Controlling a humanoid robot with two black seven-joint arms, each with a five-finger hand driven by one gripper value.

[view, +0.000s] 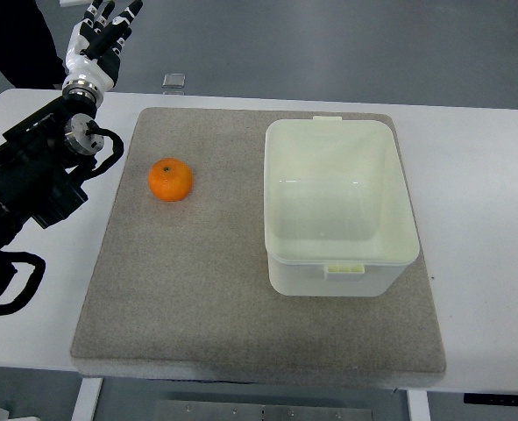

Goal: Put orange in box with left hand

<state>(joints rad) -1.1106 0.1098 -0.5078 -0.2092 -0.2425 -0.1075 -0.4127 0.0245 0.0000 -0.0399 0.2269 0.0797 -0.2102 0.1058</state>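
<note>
Left hand (103, 35) released beyond worktop's far-left corner; orange (170, 180) ungrasped on mat's left side, box (339, 263) empty; task unstarted.

orange (170, 180) left of box (340, 207), both on mat (197, 298)

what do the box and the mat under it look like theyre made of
The box looks like thin plastic, pale greenish-white, smooth and slightly glossy: its walls seem faintly translucent, with moulded tabs on two rims. The mat looks like felt or a low-pile fabric, grey-beige and matte, with a fine fuzzy texture and no shine; which of the two I cannot tell.
</note>
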